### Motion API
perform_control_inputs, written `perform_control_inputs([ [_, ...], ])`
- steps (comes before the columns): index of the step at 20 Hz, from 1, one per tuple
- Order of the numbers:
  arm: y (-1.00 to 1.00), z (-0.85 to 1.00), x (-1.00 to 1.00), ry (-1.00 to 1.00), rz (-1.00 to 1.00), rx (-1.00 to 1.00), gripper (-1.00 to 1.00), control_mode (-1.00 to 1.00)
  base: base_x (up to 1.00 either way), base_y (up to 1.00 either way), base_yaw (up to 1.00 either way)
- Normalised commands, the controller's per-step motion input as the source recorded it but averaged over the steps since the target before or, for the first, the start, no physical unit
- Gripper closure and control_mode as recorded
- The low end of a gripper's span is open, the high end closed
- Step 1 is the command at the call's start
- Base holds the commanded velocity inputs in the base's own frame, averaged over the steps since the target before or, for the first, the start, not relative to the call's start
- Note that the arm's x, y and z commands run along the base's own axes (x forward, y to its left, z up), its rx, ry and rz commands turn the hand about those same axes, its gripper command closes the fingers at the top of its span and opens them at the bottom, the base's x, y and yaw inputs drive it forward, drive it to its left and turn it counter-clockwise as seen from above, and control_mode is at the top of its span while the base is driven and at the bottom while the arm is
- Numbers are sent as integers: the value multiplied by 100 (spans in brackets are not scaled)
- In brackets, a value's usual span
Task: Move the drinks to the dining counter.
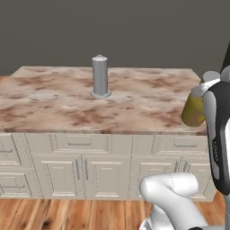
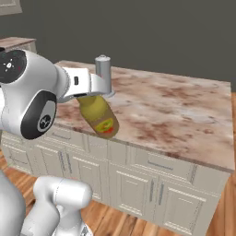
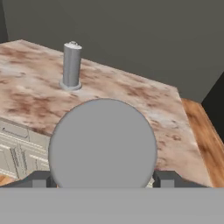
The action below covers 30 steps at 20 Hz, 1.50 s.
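My gripper [image 2: 88, 96] is shut on one mustard-yellow drink bottle [image 2: 99, 116], held tilted by its neck with the red-yellow label facing down and outward. The bottle [image 1: 192, 110] hangs over the front edge of the dining counter [image 1: 54, 108], just above the marble top [image 2: 175, 110]. In the hand view its grey round cap [image 3: 103, 144] sits between my two fingertips [image 3: 41, 178], hiding the bottle body. The second bottle is out of view.
A grey cylinder on a round base [image 1: 99, 76] stands mid-counter, left of and behind the held bottle [image 2: 103, 69]. Cream panelled drawers [image 1: 81, 170] sit under the counter, a dark grey wall [image 1: 134, 31] behind it, and wooden floor [image 3: 205, 131] to its right.
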Motion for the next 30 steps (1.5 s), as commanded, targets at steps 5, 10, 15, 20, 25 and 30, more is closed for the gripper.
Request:
perform_control_inputs([
  [5, 0, 0, 0, 0, 0, 0, 100, 100, 100, 37, -17],
  [10, 0, 0, 0, 0, 0, 0, 100, 100, 100, 31, -21],
  [15, 0, 0, 0, 0, 0, 0, 100, 100, 100, 28, -24],
  [20, 0, 0, 0, 0, 0, 0, 100, 100, 100, 22, -38],
  [25, 6, -5, 18, 0, -6, 0, 100, -100, 77, 18, -29],
  [30, 12, -8, 60, 4, -10, -2, 100, -100, 0, 0, 0],
])
